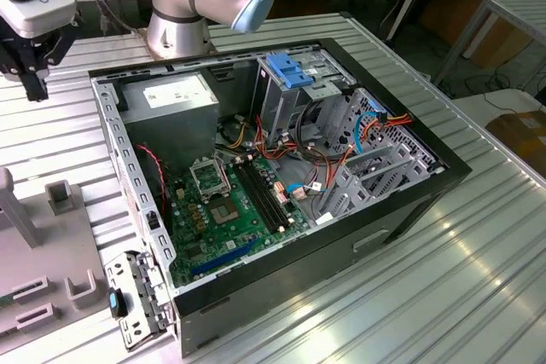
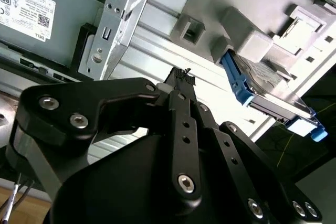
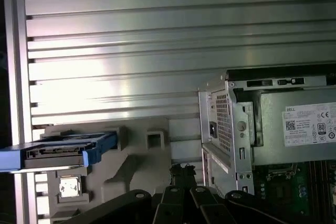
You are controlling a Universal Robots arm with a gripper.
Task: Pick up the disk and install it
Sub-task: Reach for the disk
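Gripper [image 1: 34, 66] at the exterior view's left, apart from the open computer case [image 1: 401, 210]; second wrist view: gripper closed tight, empty, disk [image 2: 268, 94] in a grey holder [image 2: 252, 45] nearby; first wrist view: disk [image 3: 58, 151] on edge in that holder.

Disk [image 3: 55, 151]: blue bracket. Motherboard [image 1: 226, 210]: green. End effector [image 2: 181, 76]: black. Table [image 1: 444, 279]: ribbed silver.
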